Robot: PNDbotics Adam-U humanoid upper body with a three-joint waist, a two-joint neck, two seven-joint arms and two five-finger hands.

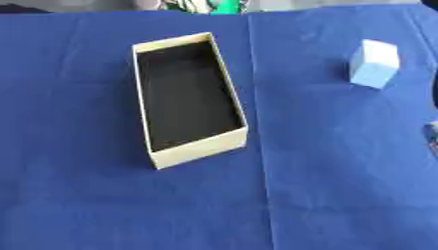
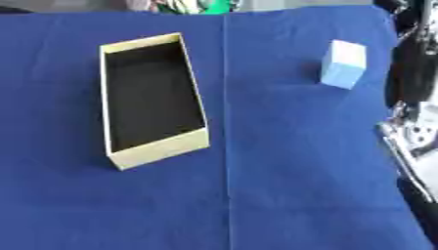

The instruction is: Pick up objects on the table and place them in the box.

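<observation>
On blue cloth, open box, pale block well apart, right arm edge, hand unclear

Robot's right arm shows only along the right edge of the right eye view: black curved shell up top, glossy, with a thin dark rod or cable beside it near the corner. Lower down, silver metal joint section, shiny, with small dark round spots like screws or holes. Black again below that. Left eye view catches just a dark sliver at right edge. Hands not visible.
</observation>
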